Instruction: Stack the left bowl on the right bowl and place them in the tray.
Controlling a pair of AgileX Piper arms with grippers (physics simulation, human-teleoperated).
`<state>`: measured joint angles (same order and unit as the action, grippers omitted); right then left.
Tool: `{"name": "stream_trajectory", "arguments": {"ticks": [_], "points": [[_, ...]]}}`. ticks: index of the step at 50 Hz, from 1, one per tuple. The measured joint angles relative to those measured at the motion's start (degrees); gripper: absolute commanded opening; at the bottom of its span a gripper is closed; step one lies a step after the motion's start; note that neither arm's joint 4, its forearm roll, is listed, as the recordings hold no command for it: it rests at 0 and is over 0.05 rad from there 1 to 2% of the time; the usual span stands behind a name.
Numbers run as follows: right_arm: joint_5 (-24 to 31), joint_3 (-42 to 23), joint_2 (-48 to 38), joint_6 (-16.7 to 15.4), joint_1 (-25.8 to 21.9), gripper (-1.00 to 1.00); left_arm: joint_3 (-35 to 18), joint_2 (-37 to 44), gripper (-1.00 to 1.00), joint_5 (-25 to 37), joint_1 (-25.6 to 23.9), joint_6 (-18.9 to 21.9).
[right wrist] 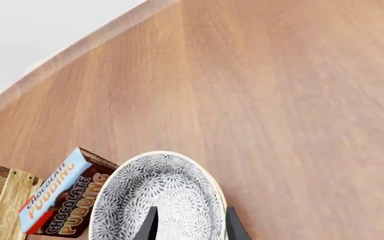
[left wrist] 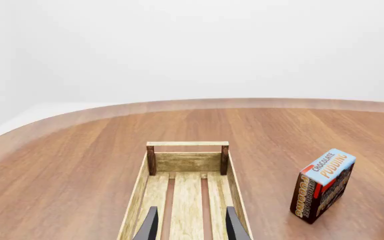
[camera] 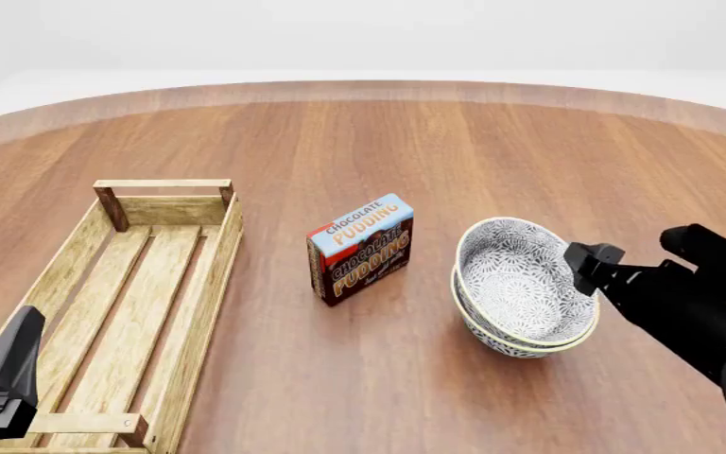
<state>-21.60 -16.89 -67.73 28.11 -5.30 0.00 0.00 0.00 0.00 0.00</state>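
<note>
The two floral bowls sit nested right of centre. The upper bowl (camera: pixel 521 274) rests tilted inside the lower bowl (camera: pixel 505 338), whose rim shows below it. My right gripper (camera: pixel 582 259) is at the upper bowl's right rim. In the right wrist view it (right wrist: pixel 191 225) stands open astride the rim of the bowl (right wrist: pixel 158 195), one finger inside and one outside. The tray (camera: pixel 162 184) lies at the left with nothing in it. My left gripper (camera: pixel 8 371) hovers open over the tray's near end, and its fingers (left wrist: pixel 150 227) frame the slats of the tray (left wrist: pixel 187 144).
A chocolate pudding box (camera: pixel 360 248) stands upright between the tray and the bowls, also visible as the box (left wrist: pixel 322 185) and the box (right wrist: pixel 62 200). The wooden table (camera: pixel 464 142) curves away at the far edge.
</note>
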Motion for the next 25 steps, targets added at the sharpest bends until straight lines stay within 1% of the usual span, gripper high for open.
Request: {"name": "stream_trajectory", "arguments": {"ticks": [7,13,18,25], "points": [[1.28,0.99,2.90,-0.09,0.68,1.00,0.00,0.00,1.00,0.00,0.00,0.00],[1.19,2.04,3.91,-0.44,1.21,1.00,0.00,0.00,1.00,0.00,0.00,0.00],[-0.46,3.16,2.99,-0.49,1.50,1.00,0.00,0.00,1.00,0.00,0.00,0.00],[-4.55,4.80,-0.28,0.06,1.75,1.00,0.00,0.00,1.00,0.00,0.00,0.00]]}}
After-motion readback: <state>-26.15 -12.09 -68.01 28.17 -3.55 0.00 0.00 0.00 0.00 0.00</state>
